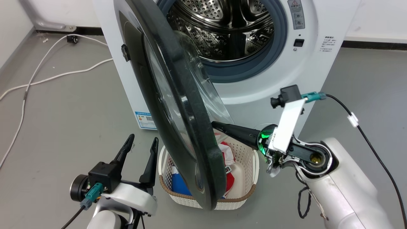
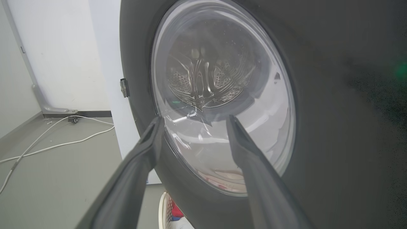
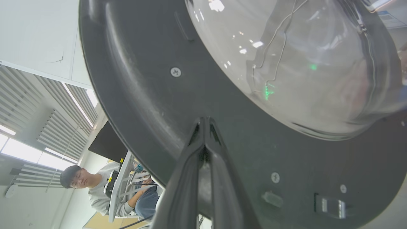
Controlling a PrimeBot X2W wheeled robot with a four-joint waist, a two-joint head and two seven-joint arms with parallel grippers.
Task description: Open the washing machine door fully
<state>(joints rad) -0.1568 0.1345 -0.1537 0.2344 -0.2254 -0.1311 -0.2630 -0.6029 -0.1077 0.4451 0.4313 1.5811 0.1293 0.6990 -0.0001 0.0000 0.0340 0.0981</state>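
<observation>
Grey floor [image 1: 63, 105] lies around a white washer [image 1: 318, 63]. Its door [image 1: 178, 105] stands half open, edge toward the robot, over a basket [image 1: 248, 178] of clothes. Near the door's outer side, the left claw [image 1: 143, 140] hangs with fingers spread wide, holding nothing. On the right, the right claw [image 3: 205, 121] is pinched tight, tips at the door's inner side.

Left pincer [image 1: 143, 137] agape; right pincer [image 3: 203, 121] fingers together

Nothing legible at this res. Washer front [image 1: 321, 73]: grey label [image 1: 296, 14] w/ triangle warning sign at top right, and small dark print lines [image 1: 327, 43] further right, too tiny to read. Low left: blue-edged sticker [image 1: 144, 118] w/ QR code, partly cut off by the washing machine door [image 1: 194, 127].
</observation>
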